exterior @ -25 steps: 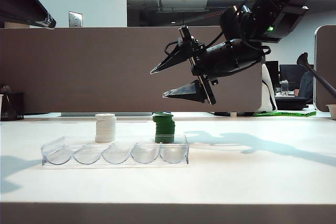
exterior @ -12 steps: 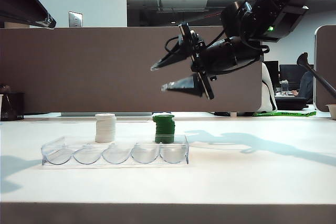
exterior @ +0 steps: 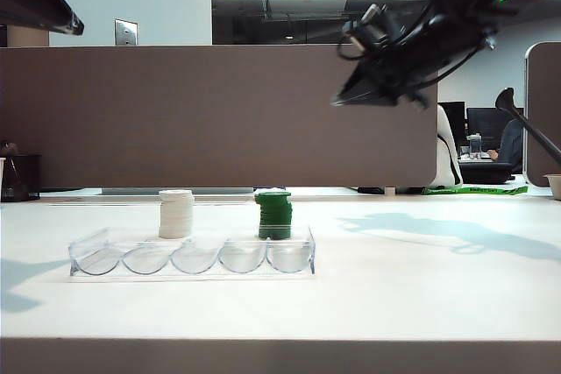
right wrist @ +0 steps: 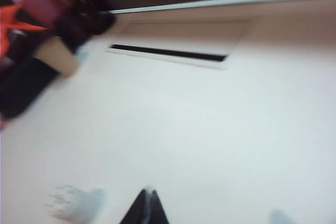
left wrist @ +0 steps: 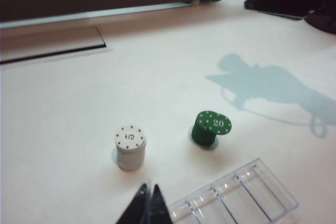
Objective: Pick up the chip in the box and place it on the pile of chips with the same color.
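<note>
the white counter (exterior: 421, 295) carries everything. the box (exterior: 193, 256) lies near the counter's front edge, toward its left end, long side along that edge; its scalloped slots look bare in the exterior view, and only one end of it shows in the left wrist view (left wrist: 236, 195). just behind the box stand two short stacks, apart from each other: the white stack (exterior: 176, 214) behind the box's middle, and the green pile (exterior: 274, 215) behind its right end. from the left wrist view the white stack (left wrist: 130, 147) has a dotted top face, and the chip (left wrist: 214, 123), with its white "20", lies on top of the green pile (left wrist: 205, 135), tilted and overhanging one side.

the right tool (exterior: 340, 101) hangs high above the counter, right of the green pile and well clear of it, its fingers pressed together on nothing; the right wrist view is blurred but shows the tips (right wrist: 145, 203) closed to a point. the left tool (left wrist: 147, 199) is also pressed together and empty, above the counter near the white stack; in the exterior view only part of the left arm (exterior: 39, 2) shows at the top left corner.
</note>
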{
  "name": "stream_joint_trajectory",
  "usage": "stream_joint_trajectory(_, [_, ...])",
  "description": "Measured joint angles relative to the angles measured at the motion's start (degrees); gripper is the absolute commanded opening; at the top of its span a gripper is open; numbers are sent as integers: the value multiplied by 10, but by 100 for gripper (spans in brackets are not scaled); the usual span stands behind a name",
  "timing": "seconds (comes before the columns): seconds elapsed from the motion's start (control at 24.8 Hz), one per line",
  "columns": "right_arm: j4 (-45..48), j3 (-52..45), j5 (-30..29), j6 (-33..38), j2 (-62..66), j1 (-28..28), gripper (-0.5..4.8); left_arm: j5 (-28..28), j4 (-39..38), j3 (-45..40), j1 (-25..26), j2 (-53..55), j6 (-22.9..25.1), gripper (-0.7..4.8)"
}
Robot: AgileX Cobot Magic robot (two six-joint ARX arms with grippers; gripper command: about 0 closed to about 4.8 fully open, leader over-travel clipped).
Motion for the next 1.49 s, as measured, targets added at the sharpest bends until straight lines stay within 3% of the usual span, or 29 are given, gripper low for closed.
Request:
stream_joint_trajectory(0.12, [-77, 0, 87, -131, -50, -15, -8, -27, 7, 0, 0, -20, 16, -6])
stream_joint_trajectory(0.28, [-91, -46, 127, -196, -123, -32, -9, -64, 5, 0, 0, -67, 21, -6])
stream_joint_trajectory(0.69, [38, -245, 181, -200, -302, -62, -8, -89, -60, 0, 0, -172, 21, -6])
stream_joint_trajectory(0.93, [101, -377, 188, -193, -436, -116, -7, -89, -102, 0, 0, -230, 22, -5])
stream_joint_trajectory(1.05, [52, -427, 209, -142, -521, -153, -7, -89, -167, 0, 0, -247, 22, -6])
stream_joint_trajectory(1.13, [24, -468, 208, -126, -589, -153, -7, -83, -215, 0, 0, -254, -10, -6])
stream_joint_trajectory(1.49, [66, -598, 209, -122, -817, -153, -7, -76, -219, 0, 0, -311, -30, -6])
